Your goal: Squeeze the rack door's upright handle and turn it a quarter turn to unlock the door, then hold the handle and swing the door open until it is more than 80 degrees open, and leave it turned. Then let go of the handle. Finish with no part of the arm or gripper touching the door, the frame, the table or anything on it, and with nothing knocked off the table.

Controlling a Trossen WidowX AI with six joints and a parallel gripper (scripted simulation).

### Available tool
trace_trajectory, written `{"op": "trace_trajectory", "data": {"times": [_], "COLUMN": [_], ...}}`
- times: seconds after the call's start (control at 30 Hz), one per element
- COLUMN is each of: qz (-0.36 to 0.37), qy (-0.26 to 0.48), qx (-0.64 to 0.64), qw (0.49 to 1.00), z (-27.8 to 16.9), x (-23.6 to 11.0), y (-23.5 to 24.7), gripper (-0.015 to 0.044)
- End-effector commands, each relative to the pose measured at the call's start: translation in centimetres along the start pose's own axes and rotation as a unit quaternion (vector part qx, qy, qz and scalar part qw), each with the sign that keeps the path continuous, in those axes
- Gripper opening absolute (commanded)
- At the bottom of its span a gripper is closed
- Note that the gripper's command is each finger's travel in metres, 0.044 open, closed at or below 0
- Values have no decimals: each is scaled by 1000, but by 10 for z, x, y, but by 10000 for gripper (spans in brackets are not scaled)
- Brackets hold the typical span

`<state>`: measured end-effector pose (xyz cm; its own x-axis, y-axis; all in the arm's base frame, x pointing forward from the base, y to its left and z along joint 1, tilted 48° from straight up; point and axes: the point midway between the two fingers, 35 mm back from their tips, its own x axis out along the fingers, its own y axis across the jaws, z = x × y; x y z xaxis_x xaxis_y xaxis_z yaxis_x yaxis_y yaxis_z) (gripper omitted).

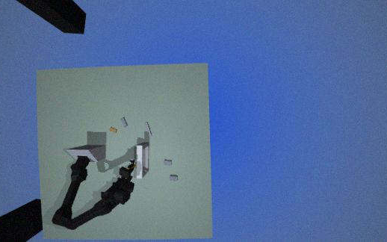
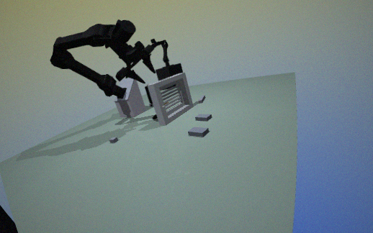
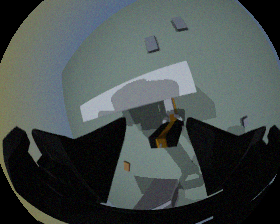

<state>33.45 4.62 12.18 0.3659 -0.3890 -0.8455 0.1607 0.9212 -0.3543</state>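
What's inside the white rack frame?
Through the open side of the white frame, pale stacked slats show. Anything behind them is hidden.

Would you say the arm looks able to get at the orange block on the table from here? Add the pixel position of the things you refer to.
Probably yes: the orange block [image 1: 113, 130] [image 3: 127, 166] lies apart from the white frame [image 1: 140, 164] [image 2: 158, 104] [image 3: 98, 106], and nothing appears to cover it.

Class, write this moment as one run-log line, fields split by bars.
gripper: open, nothing between jaws | position: by rack frame | door: not released, state unclear
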Motion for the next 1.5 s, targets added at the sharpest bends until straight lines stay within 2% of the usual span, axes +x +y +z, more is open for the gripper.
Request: {"op": "trace_trajectory", "data": {"times": [0.0, 0.57, 1.47], "qz": [-40, -198, -199], "qy": [32, 124, 125], "qx": [-26, -159, -161], "qw": [998, 959, 959], "z": [-8, -31, -36], "x": [3, 3, 35], "y": [4, 14, 1], "gripper": [295, 295, 295]}}
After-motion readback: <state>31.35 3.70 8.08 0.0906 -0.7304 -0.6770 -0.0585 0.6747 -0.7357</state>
